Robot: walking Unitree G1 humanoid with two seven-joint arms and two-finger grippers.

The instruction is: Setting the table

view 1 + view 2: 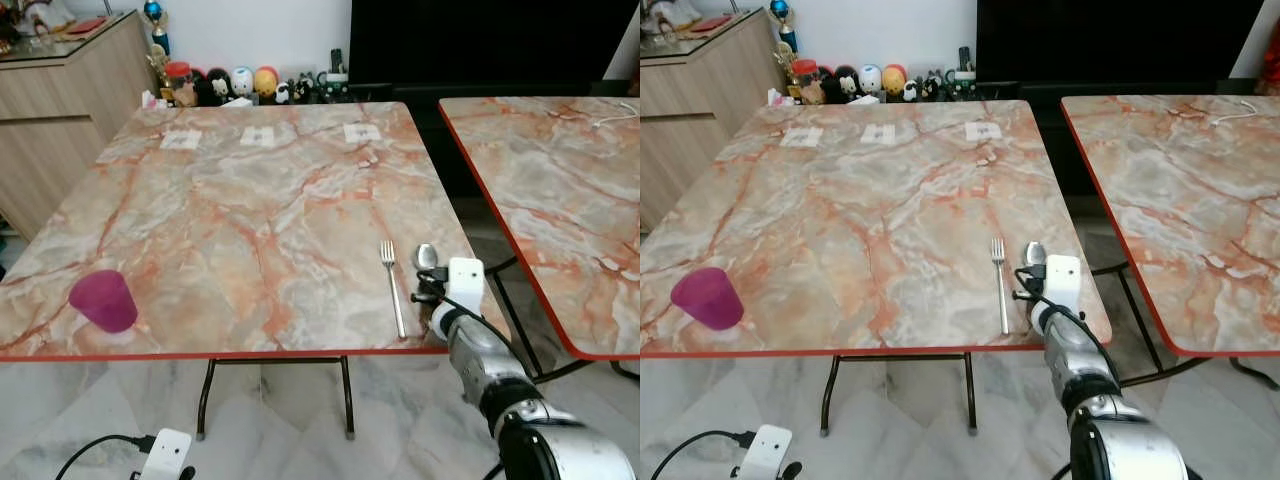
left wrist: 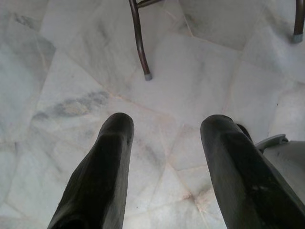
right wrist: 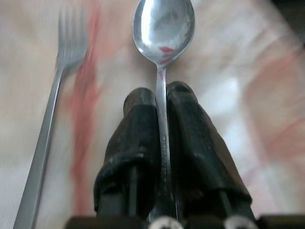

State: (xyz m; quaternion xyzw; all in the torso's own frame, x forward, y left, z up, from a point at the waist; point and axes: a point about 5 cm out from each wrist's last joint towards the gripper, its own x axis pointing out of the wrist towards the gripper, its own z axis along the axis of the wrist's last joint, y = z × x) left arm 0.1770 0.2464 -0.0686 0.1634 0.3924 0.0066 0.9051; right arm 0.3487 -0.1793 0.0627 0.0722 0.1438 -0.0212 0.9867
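Right gripper (image 3: 162, 102) pinches the slim handle of a polished steel spoon (image 3: 163, 29) at the marble-patterned table's (image 1: 240, 220) near right edge, just right of a matching fork (image 1: 392, 285). Left gripper (image 2: 164, 138), fingers spread, hangs over pale floor tiles.

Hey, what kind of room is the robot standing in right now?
Probably a home dining area: a marble-patterned folding table with a fork laid on it, a wooden sideboard, and toy figurines along the wall.
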